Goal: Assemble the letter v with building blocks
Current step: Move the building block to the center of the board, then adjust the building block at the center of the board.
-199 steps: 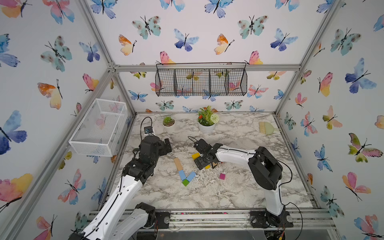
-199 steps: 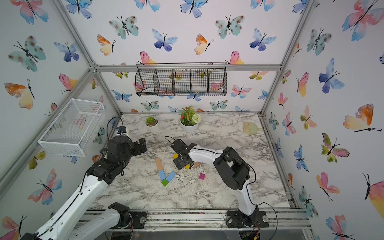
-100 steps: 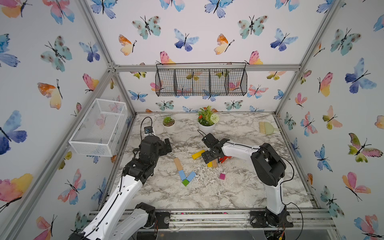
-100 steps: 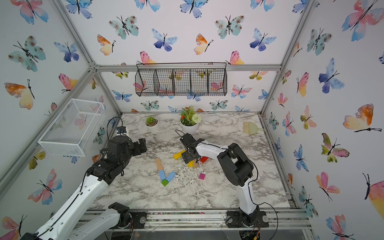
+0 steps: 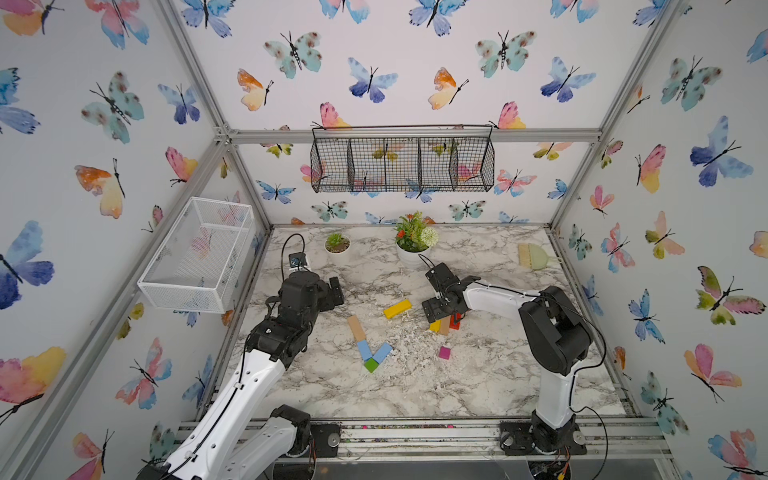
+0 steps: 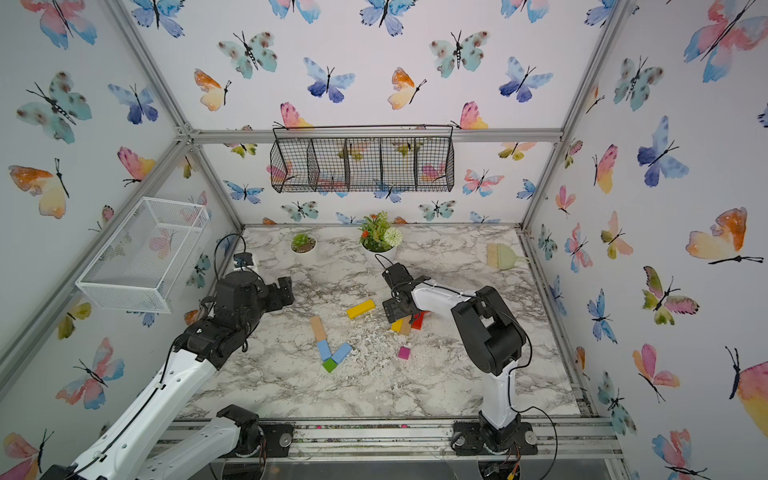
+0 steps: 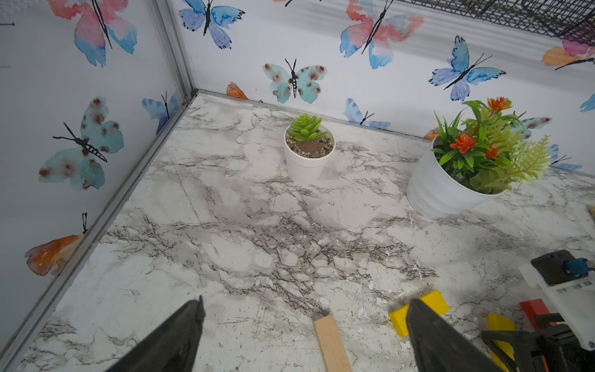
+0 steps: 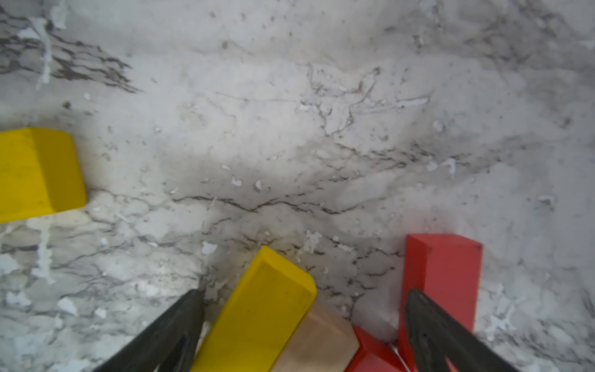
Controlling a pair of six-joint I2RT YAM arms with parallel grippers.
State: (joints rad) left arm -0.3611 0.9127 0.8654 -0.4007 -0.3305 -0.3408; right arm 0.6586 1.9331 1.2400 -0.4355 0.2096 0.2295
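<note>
In both top views a part-built letter v lies mid-table: a tan bar (image 5: pixel 356 327) and a light blue bar (image 5: pixel 364 350) run down to a green cube (image 5: pixel 371 365), and a second light blue bar (image 5: pixel 382 352) rises to its right. A yellow bar (image 5: pixel 397 309) lies loose behind it, and a magenta cube (image 5: pixel 444 353) sits to the right. My right gripper (image 8: pixel 304 299) hangs open over a cluster of yellow (image 8: pixel 260 315), tan (image 8: pixel 322 341) and red (image 8: pixel 444 267) blocks. My left gripper (image 7: pixel 306 304) is open and empty, above the table left of the yellow bar (image 7: pixel 428 306).
A small succulent pot (image 5: pixel 337 245) and a flower pot (image 5: pixel 413 245) stand at the back, with a hand brush (image 5: pixel 534 255) at the back right. White crumbs (image 5: pixel 409 336) litter the middle. A white wire basket (image 5: pixel 195 253) hangs on the left wall and a black one (image 5: pixel 401 164) on the back wall.
My right gripper has moved right, away from the loose yellow bar, and now hangs over the block cluster. The yellow bar stays on the table. The left arm has not moved.
</note>
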